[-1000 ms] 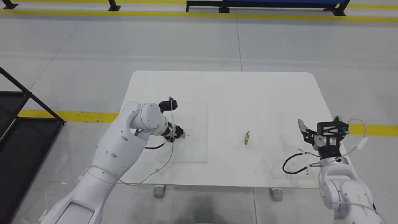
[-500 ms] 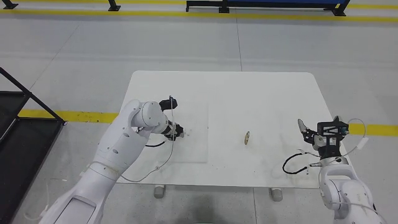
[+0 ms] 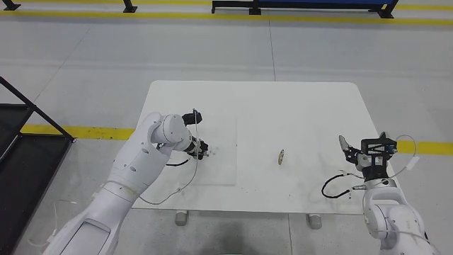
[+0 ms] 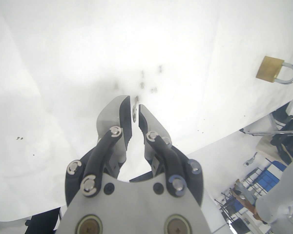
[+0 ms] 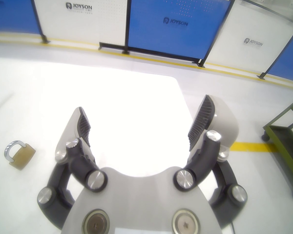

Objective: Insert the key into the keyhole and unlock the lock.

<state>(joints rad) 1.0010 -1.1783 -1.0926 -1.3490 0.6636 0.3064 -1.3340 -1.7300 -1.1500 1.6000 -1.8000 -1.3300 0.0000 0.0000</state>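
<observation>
Left pincer: the left pincer [image 4: 134, 105] hung low over the bench [image 3: 297, 113], left of centre in the top view, its jaws drawn in to a narrow slit around the key [image 4: 134, 111]; they were still closing and not yet pinched on it, as a sliver of light showed at either side
Key: a thin strip of metal standing on edge between the jaws, one end poking out past them; being taken edge-on, probably so the blade could be aimed at the keyhole
Lock: the brass lock [image 3: 281, 157] lay flat just right of centre in the top view, well apart from both arms, its shackle looking shut; nothing steadied it
Right pincer: the right pincer [image 5: 144, 118] hung at the right edge of the bench, jaws spread wide and empty; likely placed there to take the lock and brace its body
Step in hand: securing the key, by my reading; insertion not yet begun
Risk: so thin a key held only at the tips could twist or slip
</observation>
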